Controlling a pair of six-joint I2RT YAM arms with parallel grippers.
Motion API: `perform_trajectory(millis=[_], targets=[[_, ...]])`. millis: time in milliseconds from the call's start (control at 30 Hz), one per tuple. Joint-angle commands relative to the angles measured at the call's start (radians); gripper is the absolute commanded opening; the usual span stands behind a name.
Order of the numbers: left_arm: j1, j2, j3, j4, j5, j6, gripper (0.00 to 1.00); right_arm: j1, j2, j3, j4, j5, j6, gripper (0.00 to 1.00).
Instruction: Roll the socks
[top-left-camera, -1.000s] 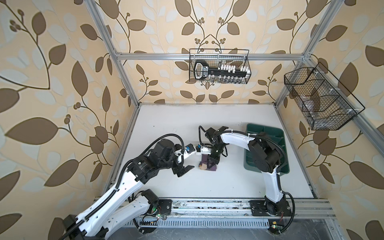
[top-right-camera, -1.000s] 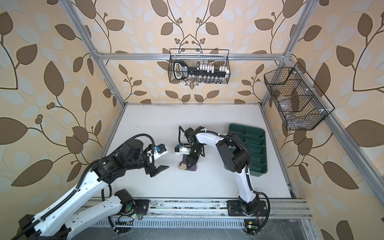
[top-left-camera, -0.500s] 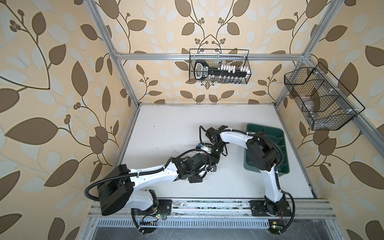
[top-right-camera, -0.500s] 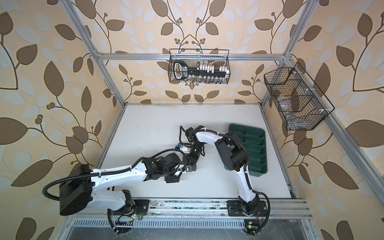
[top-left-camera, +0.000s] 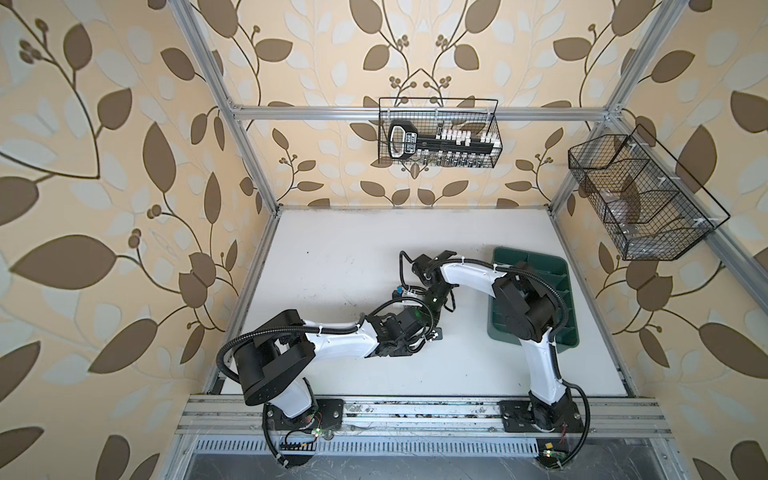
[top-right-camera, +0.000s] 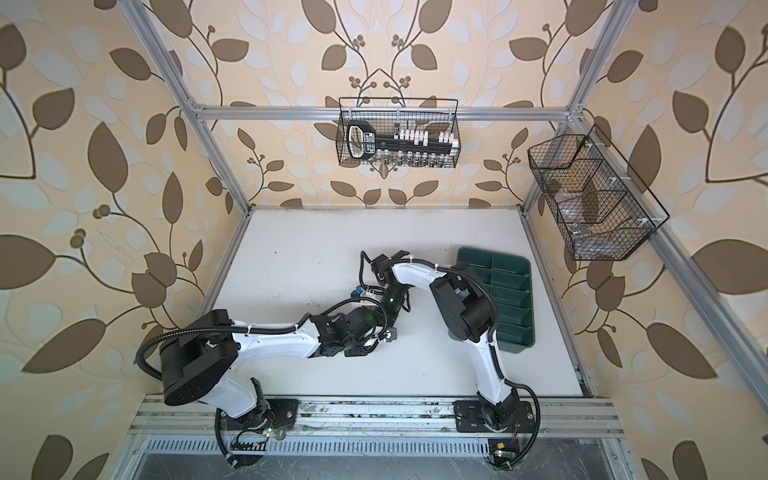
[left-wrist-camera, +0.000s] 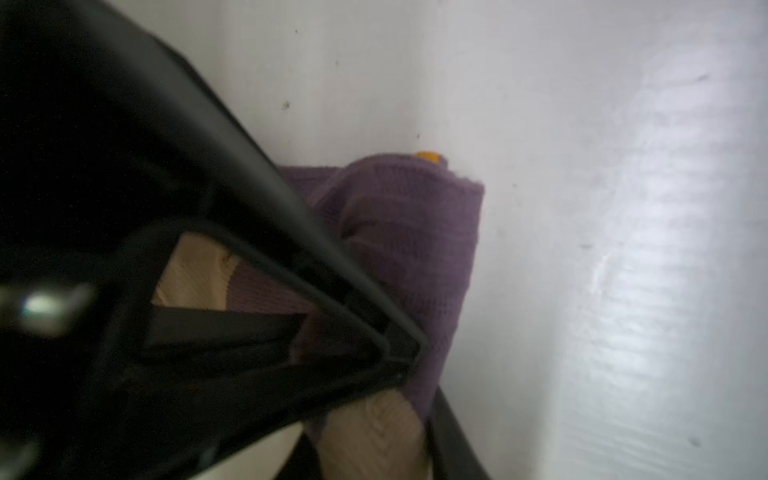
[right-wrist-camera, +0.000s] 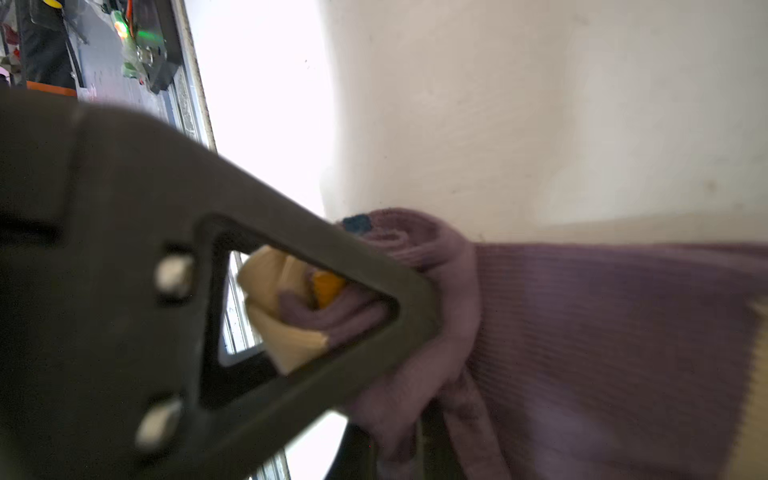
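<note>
Purple sock (left-wrist-camera: 415, 249) pinched from both sides on the white surface (left-wrist-camera: 582, 166).
My right gripper (right-wrist-camera: 424, 374) is clamped on its rolled end, beige toe (right-wrist-camera: 286, 345) showing; my left gripper (left-wrist-camera: 428, 390) sits narrow, squeezing the same fabric.

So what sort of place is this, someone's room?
Probably a robot test booth, not a home: leaf wallpaper on a bare aluminium frame, two robot arms bolted to a rail, wire baskets hung up.

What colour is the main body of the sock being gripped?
Purple; the sock shows best in the right wrist view.
</note>
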Motion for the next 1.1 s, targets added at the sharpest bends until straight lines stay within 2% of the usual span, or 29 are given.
perform_trajectory(millis=[0, 33, 133, 300, 500, 600, 733, 800, 867, 900, 933, 1000, 1067], targets=[[0.008, 0.008, 0.046, -0.007, 0.029, -0.059, 0.05, 0.006, 0.054, -0.074, 0.05, 0.148, -0.017, 0.0], [0.012, 0.01, 0.053, -0.024, 0.039, -0.065, 0.0, 0.006, 0.043, -0.081, 0.06, 0.153, -0.01, 0.0], [0.043, 0.015, 0.091, -0.116, 0.11, -0.087, 0.0, -0.008, -0.026, -0.122, 0.112, 0.177, 0.015, 0.03], [0.097, 0.02, 0.128, -0.217, 0.213, -0.102, 0.0, -0.078, -0.245, -0.215, 0.204, 0.201, 0.099, 0.14], [0.203, 0.117, 0.258, -0.344, 0.325, -0.152, 0.0, -0.207, -0.507, -0.269, 0.323, 0.23, 0.247, 0.17], [0.247, 0.174, 0.336, -0.421, 0.372, -0.182, 0.0, -0.252, -0.657, -0.333, 0.415, 0.311, 0.311, 0.18], [0.258, 0.219, 0.396, -0.498, 0.441, -0.188, 0.0, -0.28, -0.886, -0.411, 0.567, 0.526, 0.379, 0.19], [0.258, 0.254, 0.434, -0.538, 0.446, -0.204, 0.0, -0.282, -1.024, -0.513, 0.73, 0.661, 0.454, 0.19], [0.258, 0.296, 0.478, -0.585, 0.447, -0.22, 0.0, -0.283, -1.149, -0.613, 0.846, 0.712, 0.533, 0.26], [0.26, 0.317, 0.506, -0.611, 0.444, -0.237, 0.0, -0.283, -1.211, -0.676, 0.909, 0.717, 0.529, 0.34], [0.262, 0.338, 0.532, -0.636, 0.452, -0.247, 0.0, -0.282, -1.257, -0.727, 0.956, 0.707, 0.522, 0.35], [0.268, 0.378, 0.586, -0.679, 0.463, -0.287, 0.0, -0.276, -1.343, -0.821, 1.018, 0.63, 0.476, 0.28], [0.285, 0.412, 0.628, -0.71, 0.508, -0.325, 0.0, -0.23, -1.4, -0.879, 0.989, 0.553, 0.334, 0.26]])
